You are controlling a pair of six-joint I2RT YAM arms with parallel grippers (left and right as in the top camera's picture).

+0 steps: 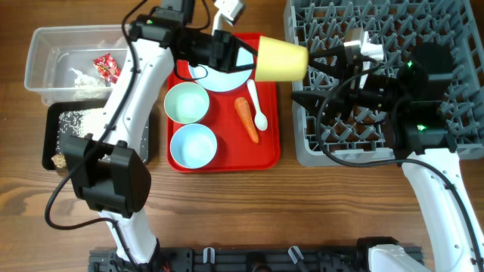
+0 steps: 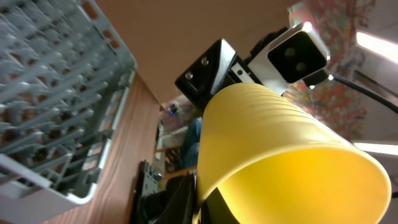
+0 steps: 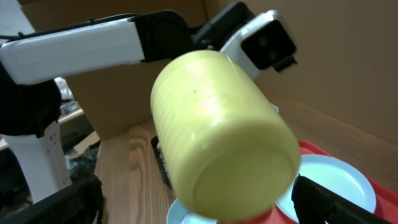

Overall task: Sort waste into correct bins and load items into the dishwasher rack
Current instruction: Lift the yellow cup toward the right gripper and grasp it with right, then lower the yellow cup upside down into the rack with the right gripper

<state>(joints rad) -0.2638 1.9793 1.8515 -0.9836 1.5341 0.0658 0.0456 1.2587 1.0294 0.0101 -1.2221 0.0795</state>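
Overhead | your left pincer [image 1: 243,57] is clamped on the yellow cup [image 1: 281,58], upper centre of frame | arm stretched toward the rack [image 1: 469,45] | your right pincer [image 1: 302,83] is spread apart beside the cup

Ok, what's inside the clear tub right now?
A red wrapper and a crumpled white tissue lie in the tub. The left arm covers one end, hiding anything there.
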